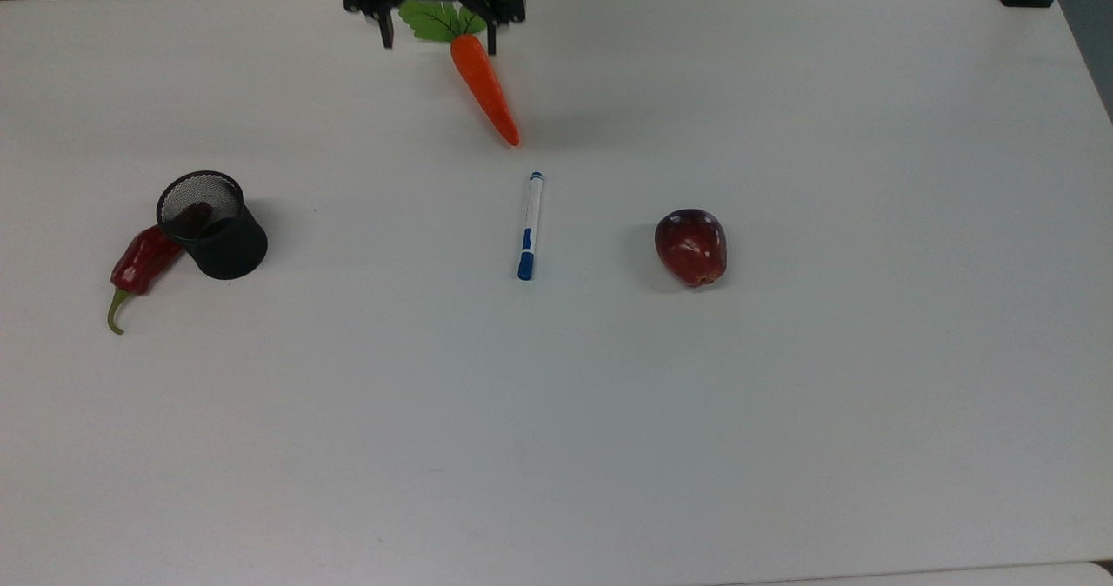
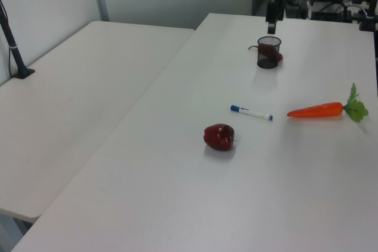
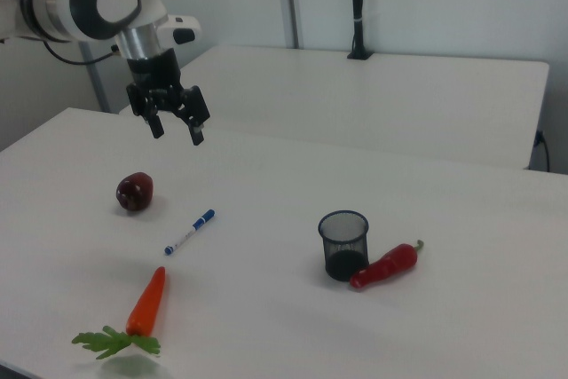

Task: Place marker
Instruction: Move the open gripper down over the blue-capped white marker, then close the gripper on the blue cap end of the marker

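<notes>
Single-arm scene, marker not yet grasped. The marker (image 1: 529,225) lies flat on the worktop (image 1: 783,412), near the centre of the top view, its long axis running roughly 12 to 6 o'clock with the blue cap at the 6 o'clock end. The gripper (image 3: 175,122) hangs in the air well apart from it, jaws released and spread with nothing between them; in the top view it sits at the far edge, over the leaves of the carrot (image 1: 483,87).

Likely hazards, as judgement: the pen is slim and round, so a closing grip set off its axis may roll it or squirt it sideways. A descent begun too early may clip the carrot, whose tip points at the marker from about 12 o'clock and lies near its white end. If the mesh cup (image 1: 213,225) is the intended target, a tilted pen may catch the rim and tip the light cup.

Surroundings: the apple (image 1: 690,246) rests at 3 o'clock of the marker, clear of a straight approach. The red chili pepper (image 1: 139,264) leans against the cup at 9 o'clock, well apart from the marker.
</notes>
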### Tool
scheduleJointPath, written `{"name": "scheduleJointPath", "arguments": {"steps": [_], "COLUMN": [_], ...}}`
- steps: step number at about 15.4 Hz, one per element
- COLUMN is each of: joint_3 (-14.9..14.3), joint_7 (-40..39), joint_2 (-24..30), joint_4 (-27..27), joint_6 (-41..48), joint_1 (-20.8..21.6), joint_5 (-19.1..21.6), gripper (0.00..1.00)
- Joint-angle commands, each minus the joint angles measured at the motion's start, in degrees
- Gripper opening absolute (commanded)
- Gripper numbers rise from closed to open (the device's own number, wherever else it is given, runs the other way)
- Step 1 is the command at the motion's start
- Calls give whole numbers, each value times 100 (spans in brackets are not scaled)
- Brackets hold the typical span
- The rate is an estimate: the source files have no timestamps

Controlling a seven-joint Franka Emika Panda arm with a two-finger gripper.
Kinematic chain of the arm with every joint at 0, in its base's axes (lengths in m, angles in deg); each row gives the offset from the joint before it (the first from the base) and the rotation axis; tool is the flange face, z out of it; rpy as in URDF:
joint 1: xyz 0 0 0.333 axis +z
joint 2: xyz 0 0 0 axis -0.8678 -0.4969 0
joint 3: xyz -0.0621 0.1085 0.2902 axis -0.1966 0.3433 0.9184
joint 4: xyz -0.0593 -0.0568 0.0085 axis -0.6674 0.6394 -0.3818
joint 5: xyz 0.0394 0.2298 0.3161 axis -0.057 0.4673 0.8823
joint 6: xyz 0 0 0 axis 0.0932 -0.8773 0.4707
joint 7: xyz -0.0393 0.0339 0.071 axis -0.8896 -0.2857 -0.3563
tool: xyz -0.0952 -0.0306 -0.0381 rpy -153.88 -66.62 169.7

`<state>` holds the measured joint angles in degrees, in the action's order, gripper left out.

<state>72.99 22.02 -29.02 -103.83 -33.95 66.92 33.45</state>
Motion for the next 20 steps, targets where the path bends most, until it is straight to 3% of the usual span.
{"name": "scheduleJointPath", "arguments": {"steps": [1, 15, 17, 20], "joint_3": [1, 1, 1, 1], "joint_7": [298, 659, 729, 861], "joint_2": [-482, -2011, -2152, -2267], "joint_4": [-69, -122, -130, -130], "joint_6": [-604, -1862, -2090, -2232], "joint_1": [286, 577, 585, 629], "joint_5": [33, 24, 24, 15], "gripper": [100, 99, 94, 76]}}
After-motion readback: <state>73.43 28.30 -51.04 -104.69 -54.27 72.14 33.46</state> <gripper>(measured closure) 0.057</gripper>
